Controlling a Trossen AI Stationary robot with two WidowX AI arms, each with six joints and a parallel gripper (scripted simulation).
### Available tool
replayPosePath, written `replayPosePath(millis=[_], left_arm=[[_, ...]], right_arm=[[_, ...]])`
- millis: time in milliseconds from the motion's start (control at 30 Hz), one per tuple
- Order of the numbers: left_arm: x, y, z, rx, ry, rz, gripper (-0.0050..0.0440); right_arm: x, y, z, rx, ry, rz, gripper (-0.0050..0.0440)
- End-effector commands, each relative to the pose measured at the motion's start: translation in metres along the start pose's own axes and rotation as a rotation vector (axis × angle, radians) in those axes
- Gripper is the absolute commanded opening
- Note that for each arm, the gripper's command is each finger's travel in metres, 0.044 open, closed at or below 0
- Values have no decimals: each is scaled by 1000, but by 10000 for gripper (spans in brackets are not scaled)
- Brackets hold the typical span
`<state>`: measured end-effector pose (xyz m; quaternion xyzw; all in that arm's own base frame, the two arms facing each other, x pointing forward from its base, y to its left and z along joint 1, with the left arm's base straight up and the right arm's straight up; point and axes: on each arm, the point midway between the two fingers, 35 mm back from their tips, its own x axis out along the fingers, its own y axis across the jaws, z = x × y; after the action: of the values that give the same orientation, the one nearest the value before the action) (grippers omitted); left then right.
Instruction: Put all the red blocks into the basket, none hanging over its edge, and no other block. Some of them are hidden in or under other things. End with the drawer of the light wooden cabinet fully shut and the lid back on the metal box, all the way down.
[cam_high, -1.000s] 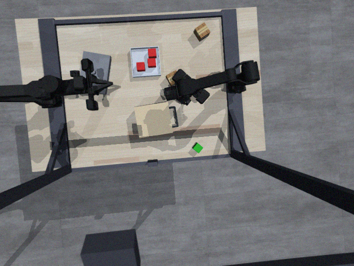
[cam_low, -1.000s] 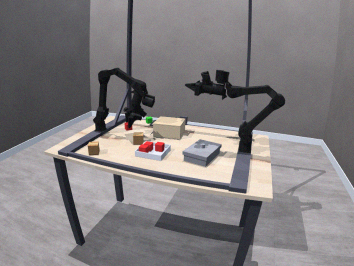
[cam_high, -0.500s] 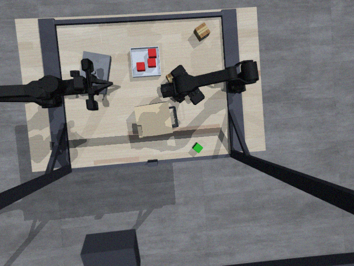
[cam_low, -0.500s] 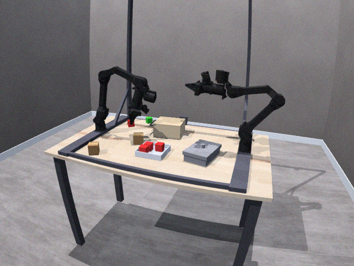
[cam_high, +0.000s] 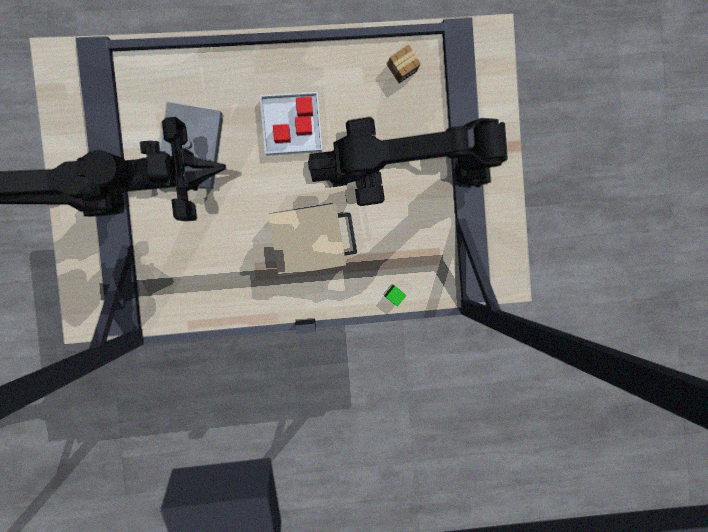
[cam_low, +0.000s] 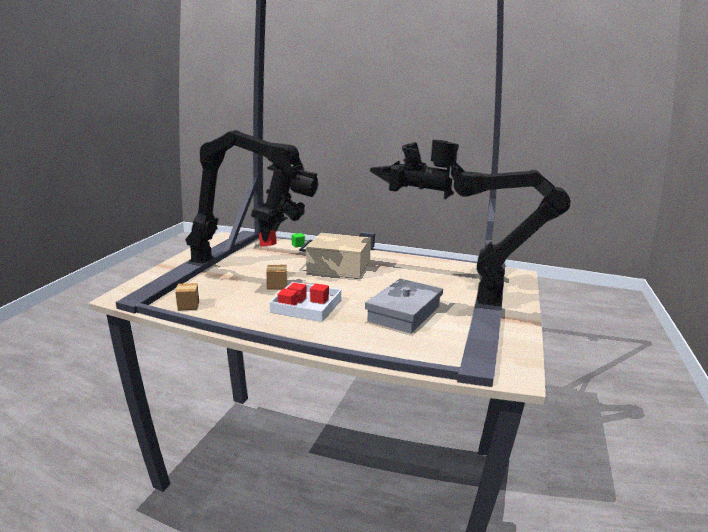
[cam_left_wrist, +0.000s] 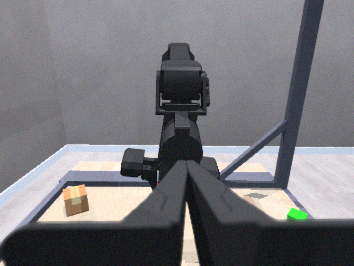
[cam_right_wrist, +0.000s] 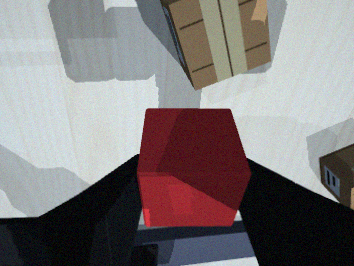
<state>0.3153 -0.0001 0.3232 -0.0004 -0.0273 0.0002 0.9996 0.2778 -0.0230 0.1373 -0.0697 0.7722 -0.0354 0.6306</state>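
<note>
"What stands along the desk's (cam_high: 200, 74) (cam_low: 354, 326) (cam_left_wrist: 110, 205) (cam_right_wrist: 100, 125) near edge?"

"Around its middle, a white basket (cam_high: 263, 125) (cam_low: 294, 311) with three red blocks (cam_high: 281, 133) (cam_low: 319, 293). Toward the near right corner, a grey metal box (cam_high: 200, 122) (cam_low: 392, 317), lid on."

"And by the far left corner?"

"The right gripper (cam_low: 266, 233) (cam_right_wrist: 187, 162), closed on another red block (cam_low: 267, 240) (cam_right_wrist: 195, 165). A green block (cam_high: 396, 295) (cam_low: 298, 240) (cam_left_wrist: 297, 215) sits near the far edge, close to the light wooden cabinet (cam_high: 306, 237) (cam_low: 337, 255)."

"The left gripper (cam_high: 223, 167) (cam_low: 372, 169) (cam_left_wrist: 185, 168)?"

"Shut, above the desk, its arm rising from the right edge."
</note>
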Motion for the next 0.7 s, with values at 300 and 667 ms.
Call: replayPosePath(millis=[300,667], left_arm=[[-1,-2,16,5,-36,-9,-50],[-1,-2,16,5,-36,-9,-50]], right_arm=[[-13,-20,47,567,-136,83,-50],[-13,-32,68,883,-165,150,-50]])
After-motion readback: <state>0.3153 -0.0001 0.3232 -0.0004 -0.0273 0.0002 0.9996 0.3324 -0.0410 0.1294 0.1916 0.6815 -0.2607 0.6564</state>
